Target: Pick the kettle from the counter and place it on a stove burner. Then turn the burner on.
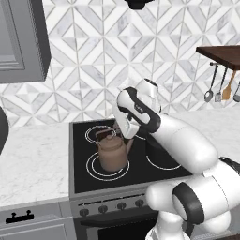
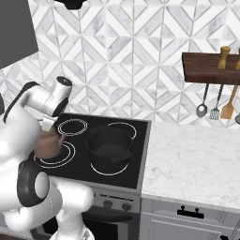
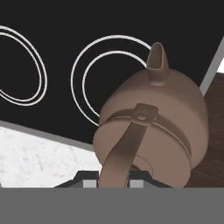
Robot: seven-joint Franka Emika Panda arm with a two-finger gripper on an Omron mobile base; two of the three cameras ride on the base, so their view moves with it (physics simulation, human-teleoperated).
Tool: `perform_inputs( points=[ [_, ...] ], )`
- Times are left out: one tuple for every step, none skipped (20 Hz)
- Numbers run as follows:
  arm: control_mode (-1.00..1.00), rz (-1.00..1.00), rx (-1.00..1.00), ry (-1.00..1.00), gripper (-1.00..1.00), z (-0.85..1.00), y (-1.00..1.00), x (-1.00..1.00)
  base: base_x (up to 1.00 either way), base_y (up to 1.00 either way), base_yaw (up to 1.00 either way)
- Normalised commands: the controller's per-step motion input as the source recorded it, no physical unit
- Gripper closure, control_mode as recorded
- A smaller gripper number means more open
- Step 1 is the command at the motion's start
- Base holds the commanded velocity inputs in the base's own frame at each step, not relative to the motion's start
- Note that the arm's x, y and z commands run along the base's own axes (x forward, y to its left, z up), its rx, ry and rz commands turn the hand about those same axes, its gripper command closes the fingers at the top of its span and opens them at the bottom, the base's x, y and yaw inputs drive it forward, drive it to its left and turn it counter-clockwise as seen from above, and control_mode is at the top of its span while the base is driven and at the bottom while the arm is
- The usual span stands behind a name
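The copper-brown kettle (image 1: pixel 112 153) (image 2: pixel 47 145) (image 3: pixel 153 118) is at the front-left stove burner (image 1: pixel 96 172) (image 2: pixel 65 157) (image 3: pixel 109 76), a large double white ring on the black cooktop. My gripper (image 1: pixel 118 133) (image 3: pixel 113 180) is shut on the kettle's arched handle from above. The spout points toward the right of the stove. From the hand view the kettle hangs slightly tilted, and I cannot tell whether its base touches the glass. The white marble counter (image 1: pixel 33 159) (image 2: pixel 192 159) flanks the stove on both sides.
A wide black pot (image 2: pixel 110 147) sits on the front-right burner, close to the kettle's right. A smaller double ring (image 1: pixel 93 133) (image 2: pixel 72 126) lies behind the kettle. Stove knobs (image 1: pixel 112 206) (image 2: pixel 112 204) line the front panel. Utensils (image 2: pixel 215 105) hang under a wooden shelf at right.
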Motion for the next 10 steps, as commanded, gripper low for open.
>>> perform_inputs(
  points=[
    [-1.0, 0.0, 0.0, 0.09, 1.0, -0.61, 0.0, 0.09, 0.0, 0.0, 0.0],
    [-1.0, 0.0, 0.0, 0.08, 1.0, -0.56, 0.0, 0.12, 0.0, 0.0, 0.0],
    [-1.0, 0.0, 0.0, 0.05, 1.0, -0.52, 0.02, 0.14, 0.0, 0.0, 0.0],
    [-1.0, 0.0, 0.0, 0.0, 1.0, -0.41, 0.06, 0.17, 0.0, 0.0, 0.0],
    [-1.0, 0.0, 0.0, 0.0, 1.0, -0.28, 0.05, 0.15, 0.0, 0.0, 0.0],
    [-1.0, 0.0, 0.0, 0.0, 1.0, -0.11, 0.09, 0.14, 0.0, 0.0, 0.0],
    [-1.0, 0.0, 0.01, -0.01, 1.0, -0.01, 0.13, 0.07, 0.0, 0.0, 0.0],
    [-1.0, 0.0, 0.0, 0.0, 1.0, 0.0, 0.04, 0.0, 0.0, 0.0, 0.0],
    [-1.0, 0.0, 0.0, 0.0, 1.0, 0.0, 0.05, 0.0, 0.0, 0.0, 0.0],
    [-1.0, 0.0, 0.0, 0.0, 1.0, 0.0, 0.08, 0.02, 0.0, 0.0, 0.0]
  ],
)
